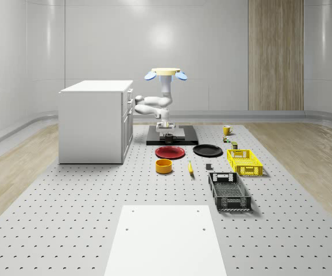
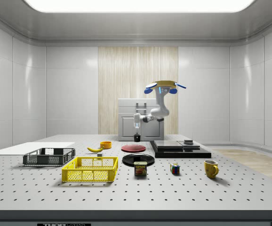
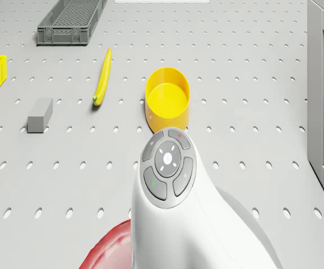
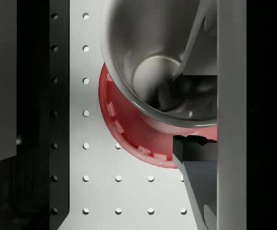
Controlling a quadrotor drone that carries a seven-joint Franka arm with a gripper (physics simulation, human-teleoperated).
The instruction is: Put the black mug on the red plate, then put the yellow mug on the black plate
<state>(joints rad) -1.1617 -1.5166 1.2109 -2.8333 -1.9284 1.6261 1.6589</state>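
I see the drone point(image 1: 166, 73) hovering over the platform point(image 1: 184, 140) at the table's point(image 1: 68, 218) far edge, beside the cabinet point(image 1: 94, 121). Two plates point(image 1: 170, 152) sit side by side just before the platform, the crates point(image 1: 244, 161) toward the whole-scene view's right edge.

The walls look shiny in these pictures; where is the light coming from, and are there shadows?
Side view: a bright ceiling panel lights the room, and the glossy walls carry soft reflections. Whole-scene view: a pale glare patch sits on the back wall, with faint shadows under the crates. Wrist view: the black mug has a gleaming inside above the red plate.
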